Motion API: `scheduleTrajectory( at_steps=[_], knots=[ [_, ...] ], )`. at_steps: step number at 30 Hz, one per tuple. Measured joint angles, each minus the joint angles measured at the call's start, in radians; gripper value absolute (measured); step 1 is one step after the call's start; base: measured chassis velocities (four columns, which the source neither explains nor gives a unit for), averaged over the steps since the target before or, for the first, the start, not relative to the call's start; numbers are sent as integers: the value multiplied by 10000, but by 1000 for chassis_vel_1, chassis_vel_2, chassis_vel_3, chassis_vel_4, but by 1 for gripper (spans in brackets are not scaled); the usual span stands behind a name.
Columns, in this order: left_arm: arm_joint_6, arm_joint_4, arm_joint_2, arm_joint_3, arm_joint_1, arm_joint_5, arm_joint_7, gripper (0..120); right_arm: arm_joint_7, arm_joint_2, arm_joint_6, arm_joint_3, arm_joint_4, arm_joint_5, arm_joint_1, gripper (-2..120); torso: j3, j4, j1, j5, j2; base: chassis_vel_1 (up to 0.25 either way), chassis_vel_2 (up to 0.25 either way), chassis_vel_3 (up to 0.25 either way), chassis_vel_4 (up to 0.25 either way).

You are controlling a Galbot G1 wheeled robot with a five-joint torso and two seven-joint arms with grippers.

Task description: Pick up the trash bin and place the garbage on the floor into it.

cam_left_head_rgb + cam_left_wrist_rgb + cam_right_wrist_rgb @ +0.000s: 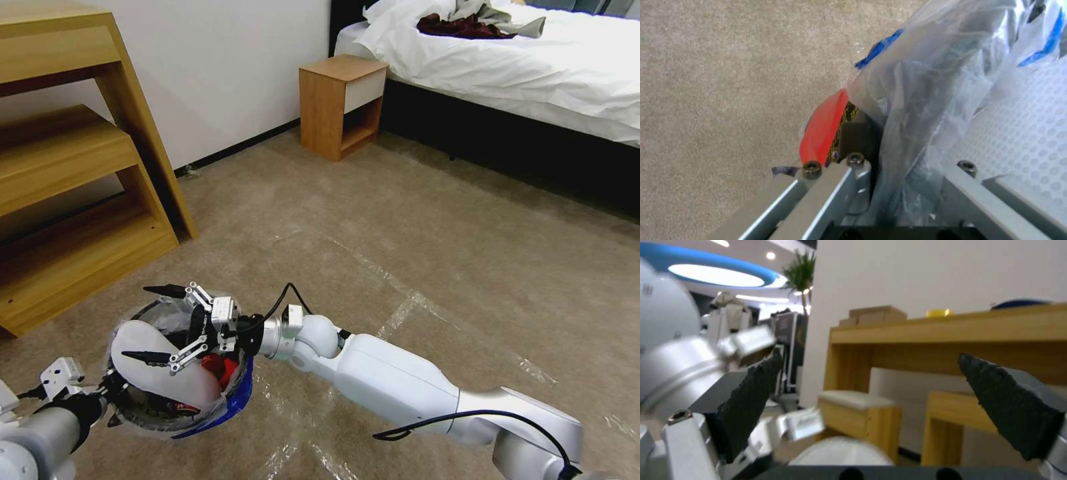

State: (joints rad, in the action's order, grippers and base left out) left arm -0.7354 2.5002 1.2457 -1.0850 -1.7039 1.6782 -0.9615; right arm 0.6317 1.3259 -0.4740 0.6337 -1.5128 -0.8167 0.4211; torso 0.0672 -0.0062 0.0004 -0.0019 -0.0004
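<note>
A bedroom: a white-sheeted bed [533,60], wooden nightstand [341,103] and carpeted floor [400,240]

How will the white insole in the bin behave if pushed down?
The white insole pokes above the trash bin rim, under the open right pincer. Thin and perforated, it probably bends and springs back. Likely light; the loose liner may slip.

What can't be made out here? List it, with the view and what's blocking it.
- Head view: the lower contents of the trash bin, covered by the white insole and the right gripper.
- Left wrist view: the bin's inside, veiled by the plastic bag; the left gripper's fingers are partly hidden by the bag.
- Right wrist view: the bin below, cut off by the bottom edge.
</note>
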Motion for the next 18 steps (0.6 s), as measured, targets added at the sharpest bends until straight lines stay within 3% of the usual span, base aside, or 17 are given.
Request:
scheduleTrajectory(
  at_steps=[3, 11, 15, 17, 18],
  knots=[
    [0, -1, -1, -12, -3, 14, -4, 0, -169, -143, 48, -317, -296, -27, -11, 100, 1, -1, 0, 0, 0, 0, 0, 0, 0],
    [0, -2, 10, 27, 5, 24, -20, 0, -2156, -1129, 676, -2705, -1381, 58, 198, 100, 1, 1, 0, 3, -1, 0, 0, 0, 0],
    [0, -2, -12, -63, -3, 102, -46, 0, -3688, -2382, 1049, -4499, -1688, 828, 475, 100, 1, -2, 0, 5, 0, 0, 0, 0, 0],
    [0, -3, 3, -82, -11, 115, -51, 0, -4072, -2658, 1103, -4850, -1820, 1149, 603, 100, 1, -4, 0, 6, 0, 0, 0, 0, 0],
    [0, -3, 49, -94, -19, 119, -55, 0, -5011, -2982, 1146, -5275, -2069, 1766, 828, 100, 0, -5, 0, 2, 0, 0, 0, 0, 0]
  ],
)
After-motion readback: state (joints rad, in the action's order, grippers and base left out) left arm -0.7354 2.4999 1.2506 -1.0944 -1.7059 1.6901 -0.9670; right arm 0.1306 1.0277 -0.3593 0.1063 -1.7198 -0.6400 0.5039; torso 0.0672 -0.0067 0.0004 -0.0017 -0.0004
